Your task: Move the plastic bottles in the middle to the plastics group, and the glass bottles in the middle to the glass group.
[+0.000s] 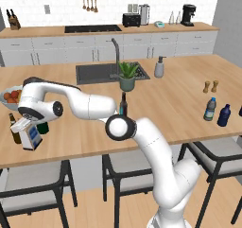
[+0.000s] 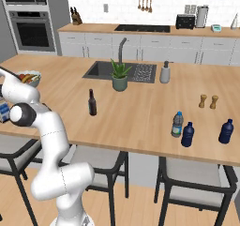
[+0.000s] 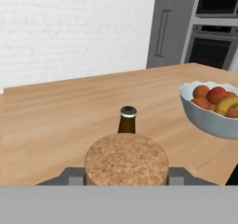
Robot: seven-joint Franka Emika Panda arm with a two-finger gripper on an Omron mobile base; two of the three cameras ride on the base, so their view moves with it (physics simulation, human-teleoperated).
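Gripper (image 3: pixel 126 175) is clamped on the cork of the square clear bottle (image 1: pixel 31 136), fingers either side of the stopper. Bottle sits upright at the counter's (image 1: pixel 179 104) far-left end, next to brown bottle (image 1: pixel 14 129) and fruit bowl (image 1: pixel 10 97). Slim dark bottle (image 2: pixel 92 102) is mid-counter. Water bottle (image 2: pixel 176 124) stands just beside dark blue bottle (image 2: pixel 188 134) on the right.

Bright even rendered light, soft faint shadows, no glare, slightly soft focus.
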